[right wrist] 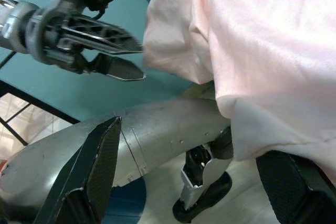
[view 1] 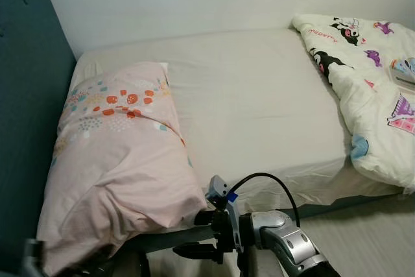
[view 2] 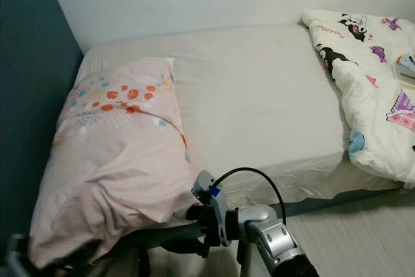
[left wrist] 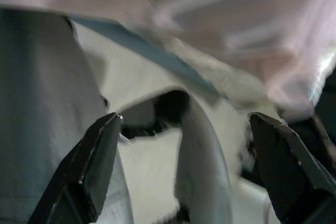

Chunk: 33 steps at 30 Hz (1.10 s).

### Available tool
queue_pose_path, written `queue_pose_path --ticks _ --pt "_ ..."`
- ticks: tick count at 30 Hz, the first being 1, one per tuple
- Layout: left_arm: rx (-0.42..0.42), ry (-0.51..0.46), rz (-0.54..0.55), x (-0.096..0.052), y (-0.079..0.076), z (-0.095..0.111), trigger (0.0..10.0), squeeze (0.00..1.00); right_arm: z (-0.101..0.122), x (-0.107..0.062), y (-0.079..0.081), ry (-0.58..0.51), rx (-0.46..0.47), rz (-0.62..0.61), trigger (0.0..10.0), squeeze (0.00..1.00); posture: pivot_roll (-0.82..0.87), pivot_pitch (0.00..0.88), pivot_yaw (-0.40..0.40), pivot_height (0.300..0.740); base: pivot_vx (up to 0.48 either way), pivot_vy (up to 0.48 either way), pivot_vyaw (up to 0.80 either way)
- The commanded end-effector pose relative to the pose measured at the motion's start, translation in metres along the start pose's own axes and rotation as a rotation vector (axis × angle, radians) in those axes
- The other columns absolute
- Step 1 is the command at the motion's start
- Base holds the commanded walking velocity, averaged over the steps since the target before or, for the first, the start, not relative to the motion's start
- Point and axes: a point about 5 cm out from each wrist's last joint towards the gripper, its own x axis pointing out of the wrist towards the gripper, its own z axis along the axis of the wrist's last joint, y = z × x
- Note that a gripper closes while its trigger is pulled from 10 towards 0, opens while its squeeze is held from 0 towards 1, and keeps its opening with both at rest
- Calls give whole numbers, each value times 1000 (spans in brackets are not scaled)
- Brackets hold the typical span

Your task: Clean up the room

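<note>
A pink pillow (view 1: 123,154) with orange and teal dots lies at the left end of the bed, its lower corner hanging over the mattress edge. My right gripper (view 1: 191,233) is open just below and beside that corner, with nothing between its fingers (right wrist: 94,171). In the right wrist view the pillow (right wrist: 262,51) hangs close above. My left gripper (right wrist: 134,61) is under the pillow's other low corner, open and empty. In the left wrist view its fingers (left wrist: 89,171) are spread wide below the blurred pink cloth (left wrist: 236,19).
A white cartoon-print duvet (view 1: 369,89) is bunched at the bed's right end. The cream sheet (view 1: 253,102) lies bare between it and the pillow. A dark teal headboard (view 1: 26,108) stands on the left, and pale floor (view 1: 369,238) lies at the lower right.
</note>
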Motion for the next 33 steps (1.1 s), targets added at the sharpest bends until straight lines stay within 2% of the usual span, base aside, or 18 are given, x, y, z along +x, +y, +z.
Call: queue_pose_path --ticks 1,6,7,8,11,14,15,18,19,20,21,22,25,26,28,31,33 --pt "0 -9 68 11 4 -5 10000 1000 -4 0 1 -10 8 -2 10000 0 45 177 -50 582 0 0 0" --pt "-15 -46 73 25 1 -4 10000 1000 -2 0 1 -22 3 -6 10000 0 29 175 -51 582 0 0 0" --pt "-29 -104 60 36 -2 1 10000 1000 -1 -1 2 -30 2 -11 10000 0 24 175 -52 582 0 0 0" --pt "-27 -130 58 40 -4 4 10000 1000 -2 -2 2 -25 2 -6 10000 0 20 174 -52 582 0 0 0" --pt "-35 -144 54 44 -6 4 10000 1000 -5 -4 3 -11 -2 -1 10000 0 18 174 -53 582 0 0 0" --pt "-47 -140 105 57 -6 -2 10000 1000 -9 -7 4 9 -3 4 10000 0 10 175 -51 582 0 0 0" --pt "-47 -140 105 57 -6 -2 10000 1000 -9 -7 4 9 -3 4 10000 0 10 175 -51 582 0 0 0" --pt "-94 -181 119 67 -6 -4 10000 1000 -8 -8 4 6 -2 -1 10000 0 3 177 -52 582 0 0 0" --pt "-100 -186 120 68 -6 -4 10000 784 -8 -8 4 6 -3 -1 10000 0 3 177 -52 582 0 0 0" --pt "-100 -186 120 68 -6 -4 10000 784 -8 -8 4 6 -3 -1 10000 0 3 177 -52 582 0 0 0" --pt "-146 -229 96 75 -9 -2 10000 0 -8 -8 4 6 -2 -1 10000 0 -4 181 -56 582 0 0 0" --pt "-182 -264 72 80 -13 0 10000 0 -8 -7 4 6 -1 -1 10000 0 -7 183 -59 582 0 0 0" --pt "-213 -304 40 85 -18 3 10000 0 -8 -7 4 7 -1 0 10000 0 -7 183 -59 582 0 0 0" --pt "-264 -399 -69 95 -38 12 10000 0 -7 -7 4 6 -1 1 10000 0 -8 185 -57 582 0 0 0" --pt "-264 -399 -69 95 -38 12 10000 0 -7 -7 4 6 -1 1 10000 0 -8 185 -57 582 0 0 0" --pt "-312 -482 -182 109 -64 22 10000 0 -6 -6 4 2 -2 -1 10000 0 -8 186 -54 582 0 0 0" --pt "-312 -482 -182 109 -64 22 10000 0 -6 -6 4 2 -2 -1 10000 0 -8 186 -54 582 0 0 0"
